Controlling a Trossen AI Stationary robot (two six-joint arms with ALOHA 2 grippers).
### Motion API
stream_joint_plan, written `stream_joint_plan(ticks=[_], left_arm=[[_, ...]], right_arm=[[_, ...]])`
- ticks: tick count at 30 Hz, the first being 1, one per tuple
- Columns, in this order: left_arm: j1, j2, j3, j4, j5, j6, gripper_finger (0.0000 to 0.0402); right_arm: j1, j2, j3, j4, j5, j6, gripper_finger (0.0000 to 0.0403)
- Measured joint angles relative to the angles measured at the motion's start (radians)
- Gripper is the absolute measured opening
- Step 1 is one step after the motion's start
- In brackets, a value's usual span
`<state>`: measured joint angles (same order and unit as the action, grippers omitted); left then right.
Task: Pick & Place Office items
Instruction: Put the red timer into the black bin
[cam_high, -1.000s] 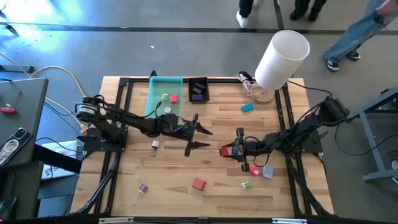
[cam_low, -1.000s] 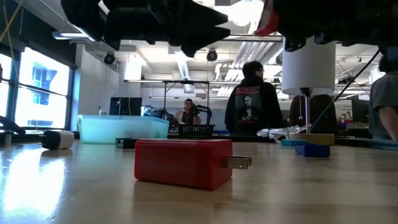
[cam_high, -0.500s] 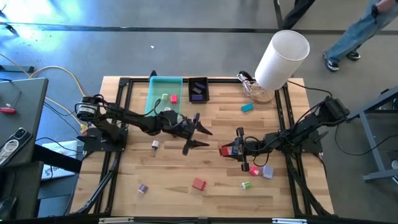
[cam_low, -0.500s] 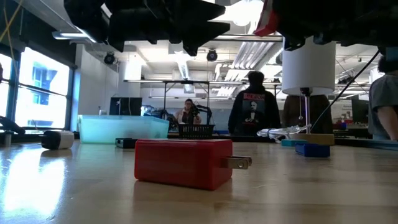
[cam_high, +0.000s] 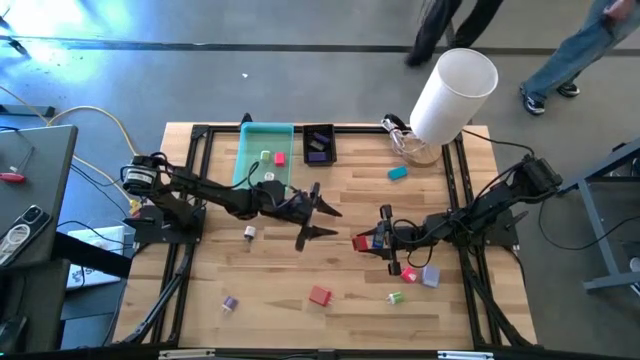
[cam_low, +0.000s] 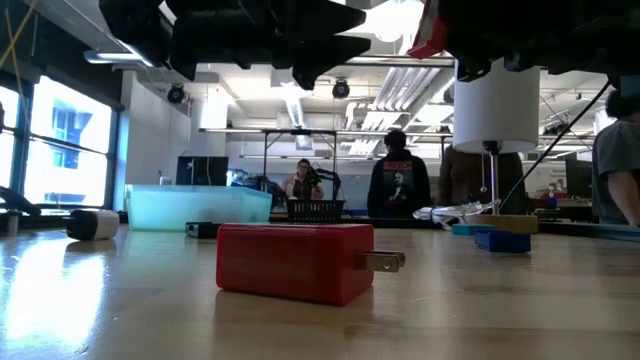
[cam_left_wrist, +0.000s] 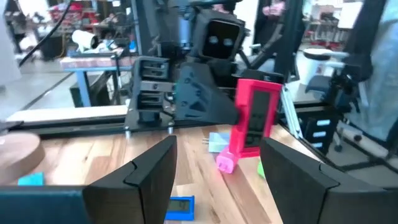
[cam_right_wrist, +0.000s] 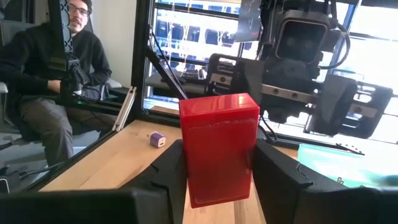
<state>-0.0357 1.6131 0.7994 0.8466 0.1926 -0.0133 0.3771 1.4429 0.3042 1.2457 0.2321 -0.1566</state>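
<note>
Mid-table, the right gripper (cam_high: 385, 241) pinches a red block (cam_right_wrist: 219, 148) between its two fingers (cam_right_wrist: 166, 171), the piece standing upright in the grip and rising above the fingertips. Opposite it, the left gripper (cam_high: 318, 214) hangs over the wood with its fingers (cam_left_wrist: 146, 173) spread apart and nothing between them; the red block lies straight ahead of those open tips, well apart from them.

Just beside the right gripper's fingers, toward the table's near edge, lie a pink piece (cam_high: 409, 272) and a lilac block (cam_high: 431, 276), with a green piece (cam_high: 395, 297) a little farther on. A red plug adapter (cam_high: 319, 295) sits on the open wood between the two arms, nearer that same edge. A small white piece (cam_high: 249, 232) rests near the left arm, and a purple piece (cam_high: 230, 302) lies well away from both grippers. A teal piece (cam_high: 398, 172) lies beyond the right gripper, near the large white cylinder (cam_high: 455, 92).

Behind the left gripper, the teal tray (cam_high: 252, 143) holds a red piece (cam_high: 280, 157) and a green one (cam_high: 266, 156). Next to it, a black basket (cam_high: 307, 145) holds a purple item (cam_high: 318, 151).
</note>
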Motion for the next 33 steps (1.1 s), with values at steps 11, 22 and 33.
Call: stream_joint_plan(ticks=[11,22,33], left_arm=[[-0.013,0.000,0.000,0.012,-0.007,-0.119,0.0224],[-0.014,0.084,0.000,0.272,0.147,-0.208,0.0224],[-0.024,0.120,0.000,0.338,0.198,-0.249,0.0224]], right_arm=[[0.000,0.000,0.007,0.036,-0.011,-0.021,0.0136],[-0.010,0.000,0.143,-0.079,-0.136,-0.091,0.0136],[-0.017,0.000,0.219,-0.142,-0.138,-0.225,0.0136]])
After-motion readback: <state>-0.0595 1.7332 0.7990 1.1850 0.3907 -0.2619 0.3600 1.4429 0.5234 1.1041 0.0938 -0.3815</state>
